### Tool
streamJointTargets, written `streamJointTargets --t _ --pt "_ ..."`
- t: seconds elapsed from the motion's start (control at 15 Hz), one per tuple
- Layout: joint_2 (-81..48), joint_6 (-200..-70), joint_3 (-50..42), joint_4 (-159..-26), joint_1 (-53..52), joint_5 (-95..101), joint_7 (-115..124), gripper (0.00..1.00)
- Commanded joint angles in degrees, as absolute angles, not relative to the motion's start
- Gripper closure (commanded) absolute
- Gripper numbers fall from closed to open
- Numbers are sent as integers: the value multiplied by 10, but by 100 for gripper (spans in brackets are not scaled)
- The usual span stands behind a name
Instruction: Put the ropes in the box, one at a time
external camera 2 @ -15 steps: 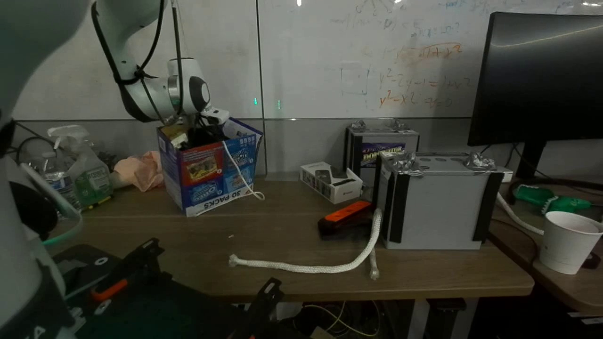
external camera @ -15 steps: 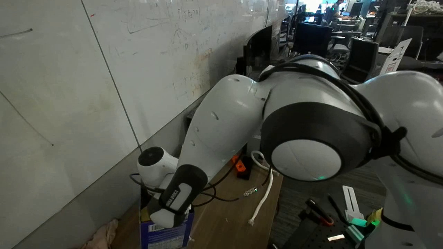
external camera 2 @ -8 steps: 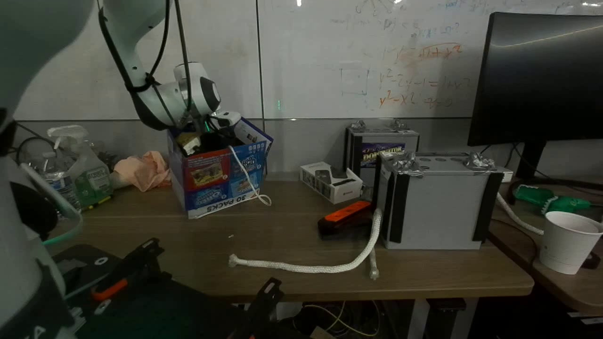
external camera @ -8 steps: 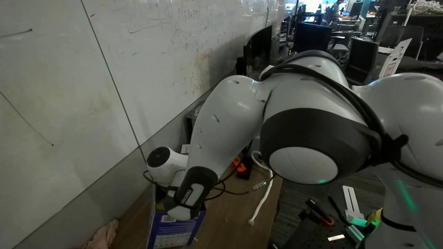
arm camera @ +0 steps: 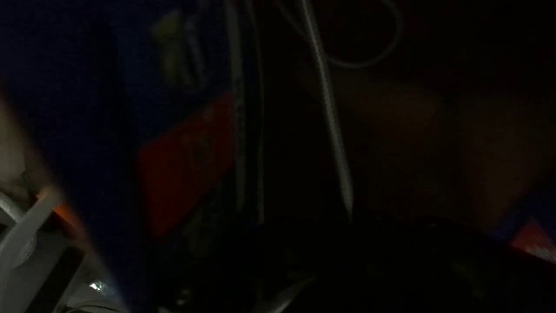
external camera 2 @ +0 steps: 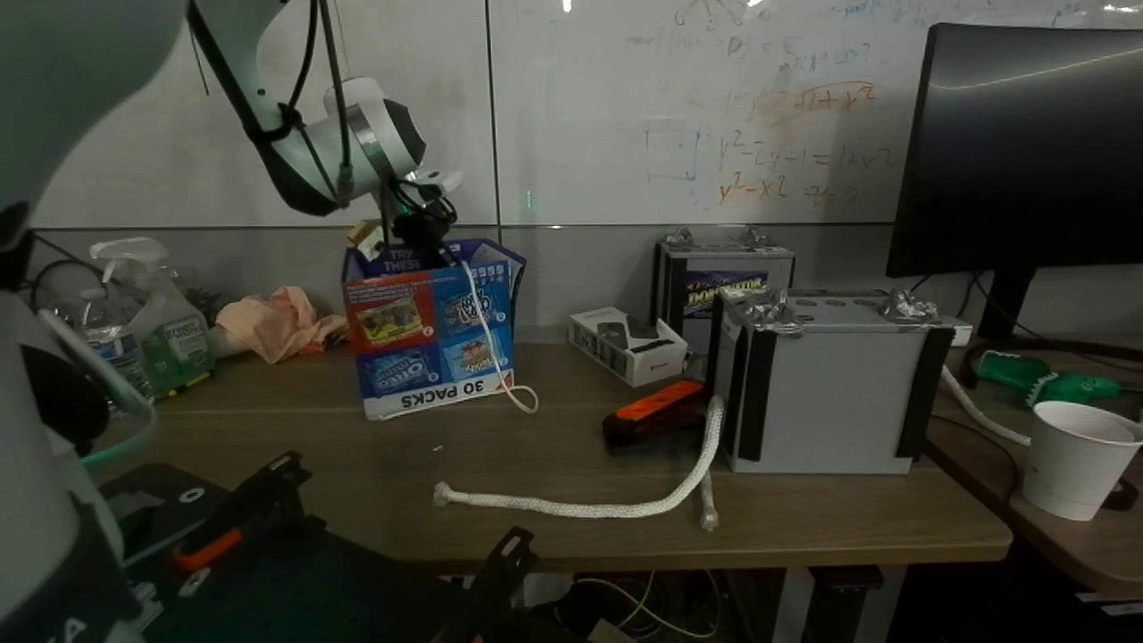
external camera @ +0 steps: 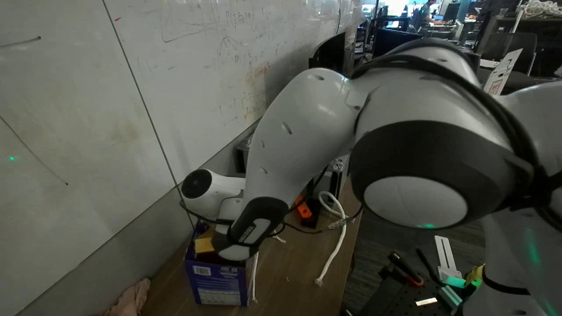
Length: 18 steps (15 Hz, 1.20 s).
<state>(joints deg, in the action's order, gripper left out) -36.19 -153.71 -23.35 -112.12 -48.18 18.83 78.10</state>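
The box (external camera 2: 390,317), with blue-purple printed sides, stands open on the table; it also shows in an exterior view (external camera: 219,283). My gripper (external camera 2: 444,253) points down at the box's opening, its tips near the front rim. One rope (external camera 2: 485,330) leaves the gripper's tips and hangs over the box's front to a loop on the table. In the wrist view a rope strand (arm camera: 328,95) runs into the dark area of the fingers; too dark to tell if they grip it. Another rope (external camera 2: 571,511) lies curved on the table; it also shows in an exterior view (external camera: 334,254).
An orange-black object (external camera 2: 656,411) and a grey unit (external camera 2: 830,384) stand beside the table rope. A white carton (external camera 2: 628,344) is behind. A white cord (external camera 2: 978,413) and paper cup (external camera 2: 1079,460) are at right. A whiteboard (external camera 2: 607,107) stands behind; a spray bottle (external camera 2: 165,313) is left.
The box has slid right and turned in an exterior view, and the rope over its front moved with it. My gripper has moved right and then risen. The table rope has not moved.
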Motion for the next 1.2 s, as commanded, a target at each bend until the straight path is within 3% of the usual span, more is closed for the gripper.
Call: streamJointTargets --t 0.0,0.13,0.2,0.33,0.87,0.93,1.13 --pt "-251 -1523 -219 -1175 -479 221 796 99" --pt "-204 -1521 -186 -1188 -452 209 779 97" --pt "-183 -1523 -164 -1195 -434 195 768 71" --pt "-157 -1521 -117 -1201 -395 177 749 64" --pt "-97 -1479 2 -1221 -265 155 748 4" --pt "-74 -1479 -3 -1236 -258 175 768 0" --pt "-5 -1477 -3 -1286 -219 214 803 0"
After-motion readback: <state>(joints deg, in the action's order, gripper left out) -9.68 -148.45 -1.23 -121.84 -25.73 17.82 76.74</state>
